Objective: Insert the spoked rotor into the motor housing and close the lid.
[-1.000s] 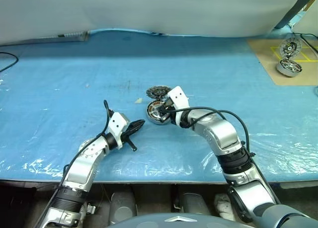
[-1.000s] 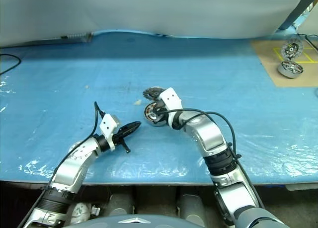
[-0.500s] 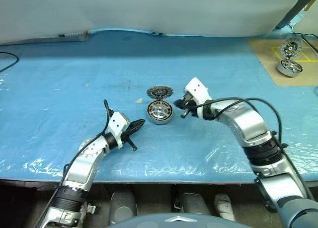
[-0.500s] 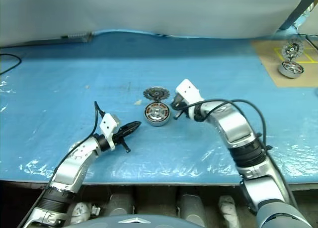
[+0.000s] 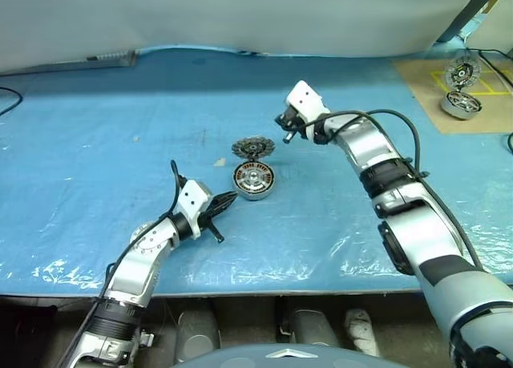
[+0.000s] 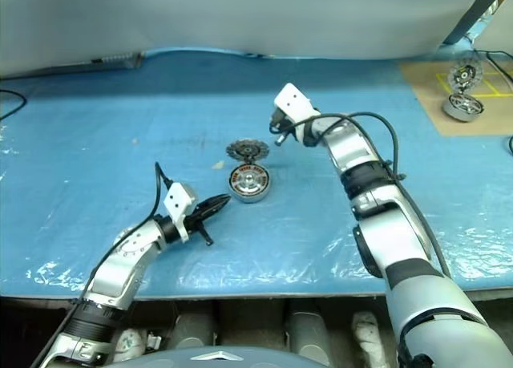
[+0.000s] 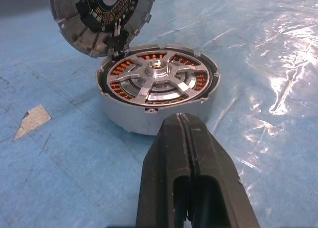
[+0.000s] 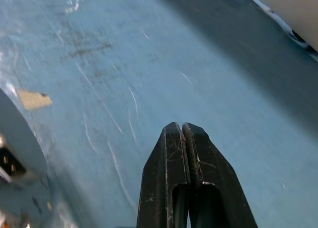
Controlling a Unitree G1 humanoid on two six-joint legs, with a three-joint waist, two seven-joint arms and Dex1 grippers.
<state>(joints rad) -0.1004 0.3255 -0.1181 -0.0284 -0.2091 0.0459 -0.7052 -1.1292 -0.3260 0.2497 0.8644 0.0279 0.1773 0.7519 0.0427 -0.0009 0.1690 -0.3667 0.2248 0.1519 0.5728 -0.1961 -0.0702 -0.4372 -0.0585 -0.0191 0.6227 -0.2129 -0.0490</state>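
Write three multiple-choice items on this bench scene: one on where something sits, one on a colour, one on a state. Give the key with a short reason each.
1. Where does the lid stand?
A. Shut flat on the motor housing
B. Raised at the motor housing's edge
C. On the brown board

2. What colour are the windings in the motor housing?
A. Copper orange
B. Green
C. White

3. How is the left claw?
A. Wide open
B. Shut on the lid
C. Shut, holding nothing

Key:
1 B: the lid tilts up from the rim, and the spoked rotor shows inside.
2 A: orange coils show between the spokes.
3 C: its fingers meet just short of the motor housing, nothing between them.
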